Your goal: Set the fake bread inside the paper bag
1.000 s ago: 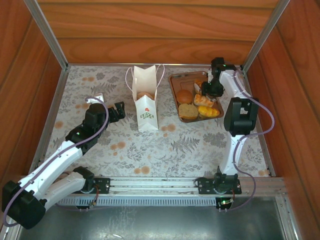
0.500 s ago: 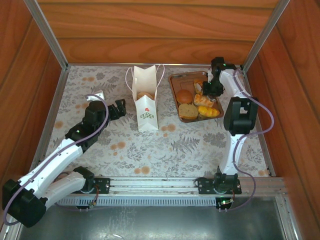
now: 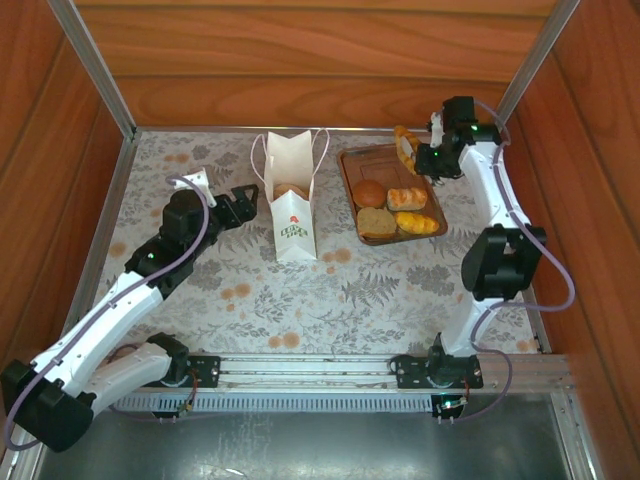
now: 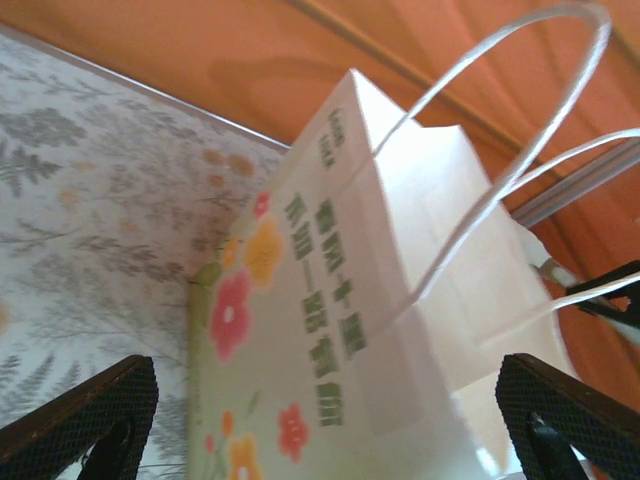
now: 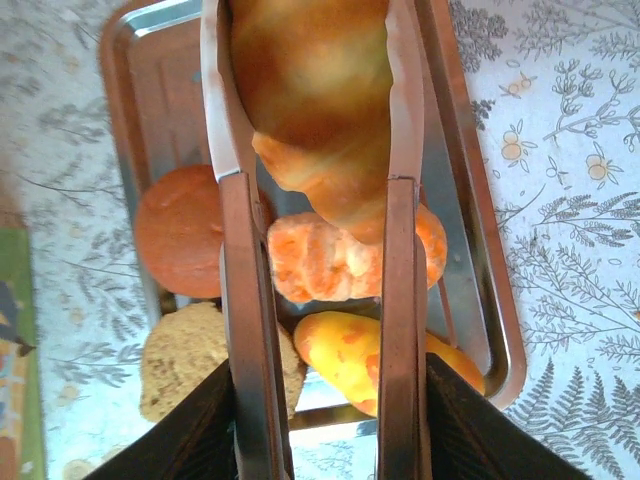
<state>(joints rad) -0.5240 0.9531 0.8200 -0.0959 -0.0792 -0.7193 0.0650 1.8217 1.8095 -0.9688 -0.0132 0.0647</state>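
My right gripper (image 5: 310,100) holds a croissant (image 3: 405,147) pinched in tongs above the tray (image 3: 349,190); a slack grip on its rounded crust could drop it short of the paper bag (image 3: 291,210).

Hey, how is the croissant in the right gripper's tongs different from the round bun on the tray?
The golden, curved toy croissant is clamped in the right gripper's tongs, off the brown metal tray; the round orange-brown bun lies on the tray, ungripped. The croissant is elongated and ridged; the bun is a smooth dome. Both are toy pastries.
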